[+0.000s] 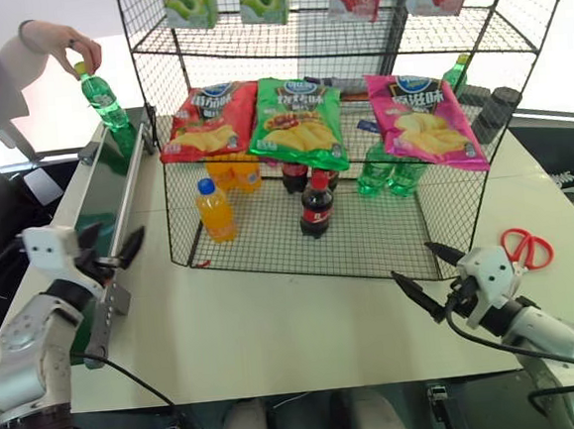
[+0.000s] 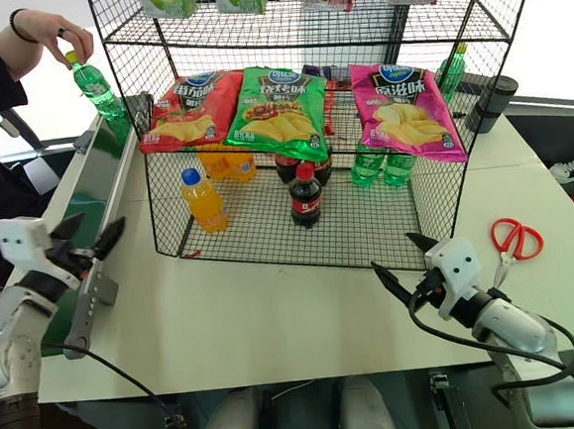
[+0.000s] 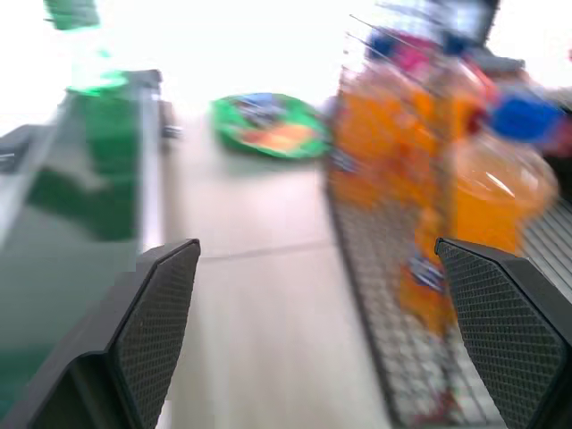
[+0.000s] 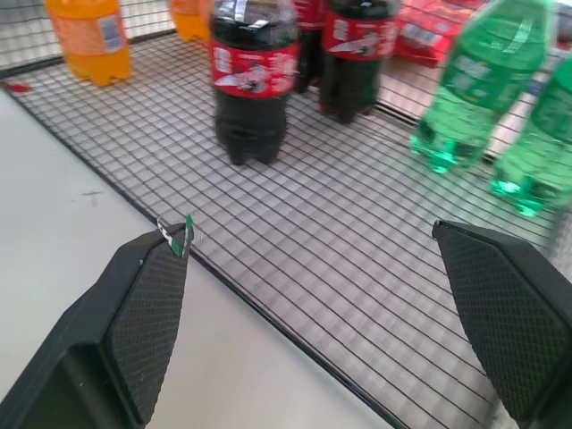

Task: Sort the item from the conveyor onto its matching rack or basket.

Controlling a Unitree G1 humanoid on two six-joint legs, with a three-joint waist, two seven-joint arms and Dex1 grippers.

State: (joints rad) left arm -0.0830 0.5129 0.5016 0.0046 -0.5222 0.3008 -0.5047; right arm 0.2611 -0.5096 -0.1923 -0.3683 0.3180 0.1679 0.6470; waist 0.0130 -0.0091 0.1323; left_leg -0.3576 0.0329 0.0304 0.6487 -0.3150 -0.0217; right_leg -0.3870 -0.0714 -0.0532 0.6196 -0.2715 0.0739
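White table (image 1: 276, 325) carries the whole setup, with bright daylight at the far side. At the far left, a person's hand (image 1: 67, 41) holds the green bottle (image 1: 105, 100) by its yellow cap, upright over the far end of the conveyor (image 1: 97, 205); whether its base touches the belt cannot be told. The conveyor runs near to far along the left edge of the table. The left gripper (image 1: 111, 247) hovers at the near end of the conveyor, fingers (image 3: 152, 313) spread apart and grasping nothing.

At centre stands the black wire basket (image 1: 368, 238) with low mesh walls. Inside it, from left: orange bottles (image 1: 216, 208) with blue caps, cola bottles (image 1: 316, 204) with red caps, and green bottles (image 1: 388, 172) at the far right. A slanted wire tier above the basket holds three crisp bags (image 1: 297, 119), red, green and pink. A higher tier (image 2: 282, 26) carries small sachets.

The right gripper (image 1: 433, 271) hovers just beside the basket's near right corner, pointing left toward it, fingers released and wide apart, nothing between them. Red-handled scissors (image 1: 525, 247) lie on the table at the far right.
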